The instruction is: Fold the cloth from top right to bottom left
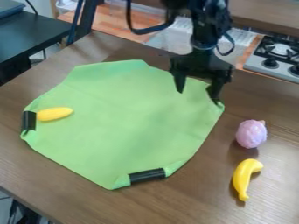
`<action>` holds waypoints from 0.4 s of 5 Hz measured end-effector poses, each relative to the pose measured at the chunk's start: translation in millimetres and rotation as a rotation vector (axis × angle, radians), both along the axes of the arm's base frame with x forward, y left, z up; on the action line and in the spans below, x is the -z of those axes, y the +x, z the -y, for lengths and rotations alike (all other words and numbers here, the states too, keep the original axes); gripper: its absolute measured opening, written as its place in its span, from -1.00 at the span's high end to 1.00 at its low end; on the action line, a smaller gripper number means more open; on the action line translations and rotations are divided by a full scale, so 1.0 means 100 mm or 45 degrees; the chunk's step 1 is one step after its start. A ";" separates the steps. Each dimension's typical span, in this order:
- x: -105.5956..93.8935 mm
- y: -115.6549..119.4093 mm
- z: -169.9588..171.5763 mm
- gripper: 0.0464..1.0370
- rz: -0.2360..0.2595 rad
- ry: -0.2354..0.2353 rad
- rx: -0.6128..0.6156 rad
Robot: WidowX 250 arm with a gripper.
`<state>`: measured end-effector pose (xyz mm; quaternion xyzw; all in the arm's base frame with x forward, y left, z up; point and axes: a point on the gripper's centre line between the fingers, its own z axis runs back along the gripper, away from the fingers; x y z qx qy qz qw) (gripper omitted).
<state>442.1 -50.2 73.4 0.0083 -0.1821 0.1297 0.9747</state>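
A green cloth [128,118] lies spread on the wooden table, with black bands at its left edge and its bottom edge. Over the cloth's top right edge hangs the black gripper [197,94], pointing down. Its two fingers stand wide apart, the left one over the cloth and the right one at the cloth's right corner. Green cloth shows between them. A yellow oval object [54,114] rests on the cloth's left side, beside the left black band.
To the right of the cloth are a pink round toy [252,134] and a yellow banana [246,178] on the table [277,197]. A stove [277,57] stands behind at the upper right, and a dark table [35,33] at the upper left.
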 end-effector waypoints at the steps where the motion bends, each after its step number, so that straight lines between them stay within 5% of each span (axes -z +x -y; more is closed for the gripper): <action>1: 0.05 0.13 0.04 -0.93 0.018 -0.020 -0.037; 2: 0.10 0.19 0.10 -0.92 0.020 -0.017 -0.043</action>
